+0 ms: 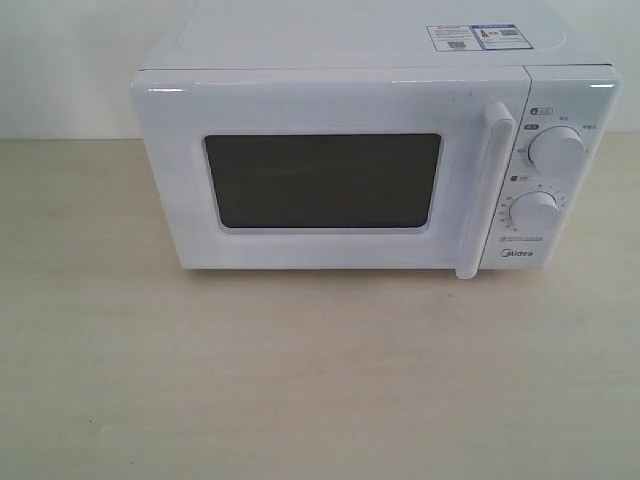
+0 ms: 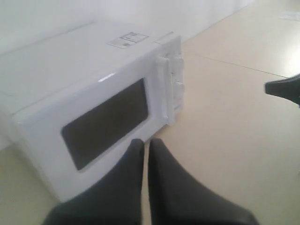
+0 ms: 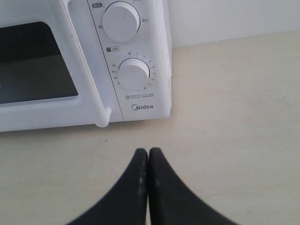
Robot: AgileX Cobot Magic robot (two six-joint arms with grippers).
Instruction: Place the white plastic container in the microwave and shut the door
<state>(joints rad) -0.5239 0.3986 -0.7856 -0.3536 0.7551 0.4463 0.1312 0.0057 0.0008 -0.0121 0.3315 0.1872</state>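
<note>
The white Midea microwave (image 1: pixel 370 160) stands at the back of the table, its door (image 1: pixel 325 180) closed flat, with the bar handle (image 1: pixel 480 190) and two dials (image 1: pixel 555 150) to the right. No white plastic container shows in any view. My left gripper (image 2: pixel 146 143) is shut and empty, held off the microwave (image 2: pixel 93 103) near its front corner. My right gripper (image 3: pixel 148 152) is shut and empty above the table, in front of the dial panel (image 3: pixel 133 72). Neither gripper appears in the exterior view.
The pale wooden tabletop (image 1: pixel 300 380) spreads in front of the microwave. A white wall stands behind. In the left wrist view the dark tip of the other arm (image 2: pixel 286 89) shows over the table.
</note>
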